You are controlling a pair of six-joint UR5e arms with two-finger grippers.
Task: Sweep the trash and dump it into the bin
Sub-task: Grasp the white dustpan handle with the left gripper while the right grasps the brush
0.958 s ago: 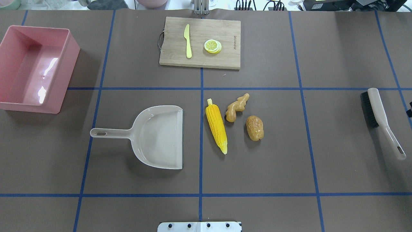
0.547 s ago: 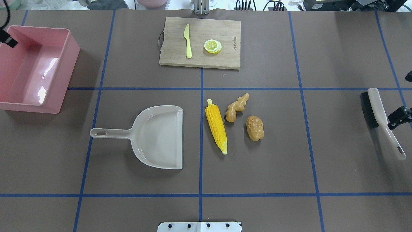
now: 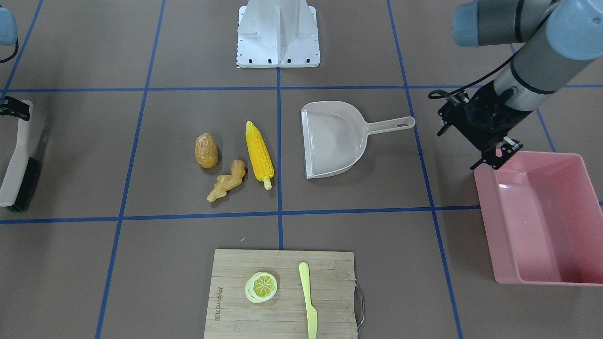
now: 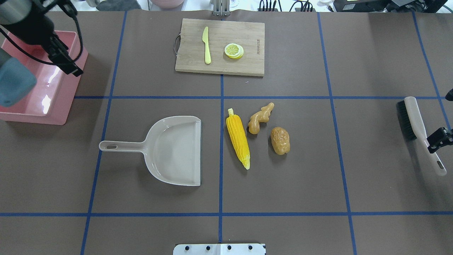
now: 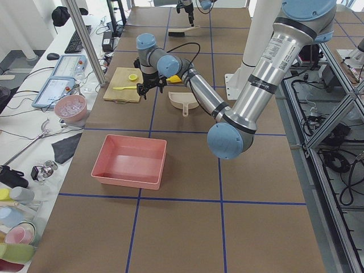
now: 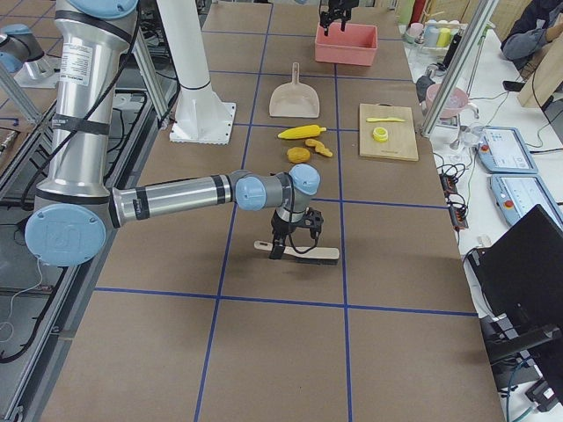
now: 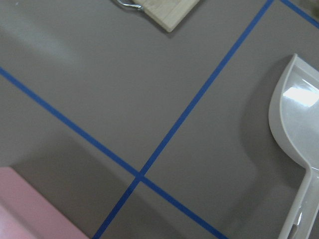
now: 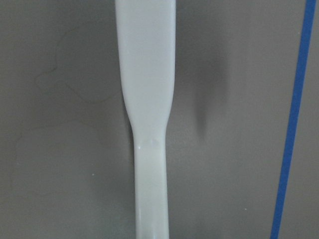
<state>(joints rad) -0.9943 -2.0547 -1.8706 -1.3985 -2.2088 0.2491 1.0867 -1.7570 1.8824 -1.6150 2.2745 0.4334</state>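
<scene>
Front view: nothing swept yet; corn cob (image 3: 259, 153), potato (image 3: 206, 150) and ginger root (image 3: 227, 181) lie at your dustpan's (image 3: 332, 141) nine o'clock, the bin (image 3: 541, 278) empty at four. Overhead: right end effector (image 4: 438, 140) over the brush (image 4: 412, 113) handle, left end effector (image 4: 70, 68) by the bin; both are open.

Pink bin (image 4: 32, 118), yellow corn cob (image 4: 238, 138), brown potato (image 4: 280, 140), tan ginger root (image 4: 259, 118), beige dustpan (image 4: 175, 150)

Brown table (image 4: 371, 53) gridded with blue tape (image 4: 283, 97); cluttered white bench (image 5: 25, 116) alongside.
</scene>
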